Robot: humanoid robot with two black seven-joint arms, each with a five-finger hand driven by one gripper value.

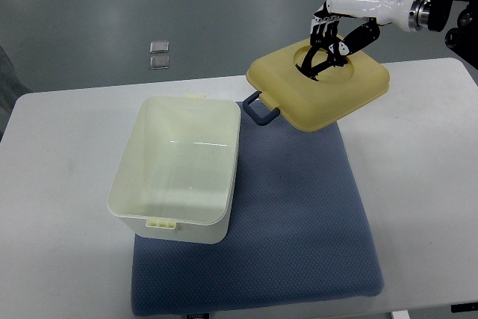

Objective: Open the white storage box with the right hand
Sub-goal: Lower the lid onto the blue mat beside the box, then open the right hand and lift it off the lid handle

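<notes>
With its lid off, the storage box (177, 172) sits open on the blue mat (299, 222).
The right hand (328, 41) grips the yellow lid (321, 87), holding it tilted beside the box.

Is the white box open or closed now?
Open. The box has no lid and looks empty; the right hand holds the lid off to its right.

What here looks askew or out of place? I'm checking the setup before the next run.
The lid is off the storage box, held tilted by the right hand with its blue handle hanging low. The open box sits on the left part of the blue mat. Nothing looks spilled or damaged.
</notes>
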